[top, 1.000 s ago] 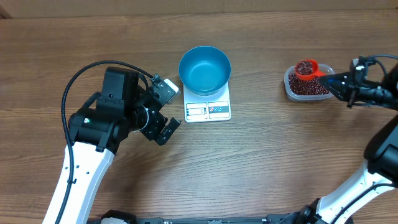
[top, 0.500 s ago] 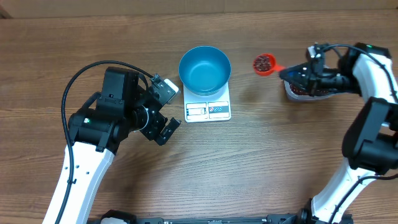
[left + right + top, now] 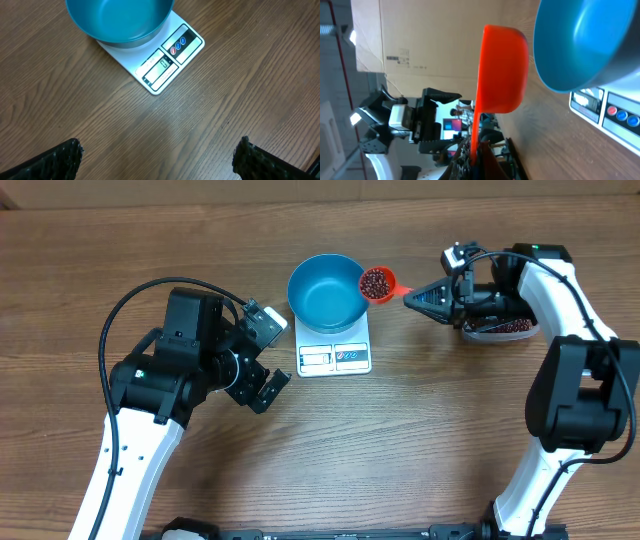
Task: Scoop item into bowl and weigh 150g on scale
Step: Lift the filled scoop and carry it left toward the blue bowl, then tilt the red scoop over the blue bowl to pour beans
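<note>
- Right gripper (image 3: 414,296) jaws pinch the scoop (image 3: 389,279) by its handle; its beans (image 3: 375,282) sit just ahead, beside the bowl (image 3: 325,300) rim.
- Left gripper (image 3: 272,356) jaws spread wide, scale (image 3: 335,358) ahead of them.

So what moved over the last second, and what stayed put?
The right gripper, jaws shut on the handle, carried the red scoop of beans leftward from over the clear tub to the right rim of the blue bowl. Nothing was let go. The left gripper, open, the bowl and the scale stayed put.
</note>
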